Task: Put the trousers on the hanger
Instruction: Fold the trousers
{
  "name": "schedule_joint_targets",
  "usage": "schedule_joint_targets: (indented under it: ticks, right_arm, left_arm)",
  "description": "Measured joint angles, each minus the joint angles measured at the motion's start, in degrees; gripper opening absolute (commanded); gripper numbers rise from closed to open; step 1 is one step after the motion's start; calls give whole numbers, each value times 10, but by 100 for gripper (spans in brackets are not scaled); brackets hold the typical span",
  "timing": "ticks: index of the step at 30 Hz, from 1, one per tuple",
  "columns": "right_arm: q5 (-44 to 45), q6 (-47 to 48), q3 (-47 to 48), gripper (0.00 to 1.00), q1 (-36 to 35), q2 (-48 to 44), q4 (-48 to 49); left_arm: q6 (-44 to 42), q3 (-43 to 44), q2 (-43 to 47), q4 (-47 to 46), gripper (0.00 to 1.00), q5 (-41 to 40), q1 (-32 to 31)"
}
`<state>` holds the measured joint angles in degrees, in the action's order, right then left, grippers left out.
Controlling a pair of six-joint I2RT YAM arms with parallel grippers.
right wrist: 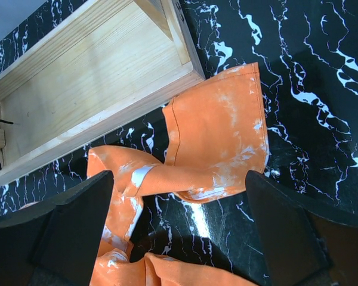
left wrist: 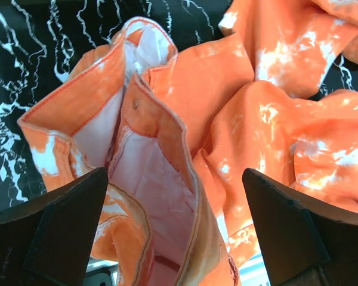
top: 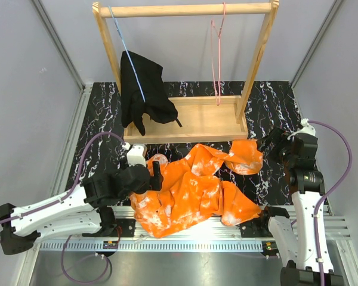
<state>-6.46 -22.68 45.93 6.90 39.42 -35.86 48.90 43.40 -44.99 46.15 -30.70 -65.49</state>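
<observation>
The trousers (top: 191, 190) lie crumpled on the near middle of the surface (top: 271, 101), the left claw (left wrist: 176, 235) gaping over their waistband, the right claw (right wrist: 179, 223) gaping above a leg end, and the hanger (top: 218, 59) hanging right on the far rack (top: 185, 9).

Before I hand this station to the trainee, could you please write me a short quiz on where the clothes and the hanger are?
1. Where does the pink hanger hang?
2. The open left end effector is above which part of the trousers? A: waistband. B: leg hem. C: neither.
3. True or false: the trousers already hang on the pink hanger.

Key:
1. On the wooden rack's top bar, towards its right end.
2. A.
3. False; they lie crumpled on the table.
</observation>
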Motion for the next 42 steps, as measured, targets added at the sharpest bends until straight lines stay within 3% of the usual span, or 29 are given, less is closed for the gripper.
schedule_joint_targets:
  ticks: [7, 9, 11, 12, 14, 15, 17, 18, 24, 31, 36, 42]
  right_arm:
    - [0, 0, 0, 100, 0, -4, 0]
    - [0, 0, 0, 100, 0, -6, 0]
    - [1, 0, 0, 100, 0, -8, 0]
    - [2, 0, 0, 100, 0, -8, 0]
    - [7, 0, 0, 100, 0, -9, 0]
    - [9, 0, 0, 100, 0, -9, 0]
    - [10, 0, 0, 100, 0, -9, 0]
    - [10, 0, 0, 100, 0, -10, 0]
    - [11, 0, 0, 100, 0, -9, 0]
    - [15, 0, 0, 99, 0, 19, 1]
    - [42, 0, 0, 99, -10, 90, 9]
    - [88, 0, 4, 99, -41, 217, 24]
  left_arm:
    - [34, 0, -9, 16, 99, -15, -6]
    - [40, 0, -20, 19, 91, -19, -6]
    - [43, 0, -24, 20, 77, -20, -7]
    - [46, 0, -25, 21, 62, -21, -7]
    - [53, 0, -25, 23, 47, -23, -8]
    - [54, 0, -25, 25, 29, -23, -9]
    - [59, 0, -24, 29, 13, -24, -9]
    - [59, 0, -24, 33, 1, -25, -9]
    - [70, 0, -5, 65, 0, -41, -10]
    - [134, 62, 120, 214, 0, -144, -11]
    - [197, 101, 226, 290, 0, -227, -11]
    - [252, 110, 241, 320, 0, -286, -11]
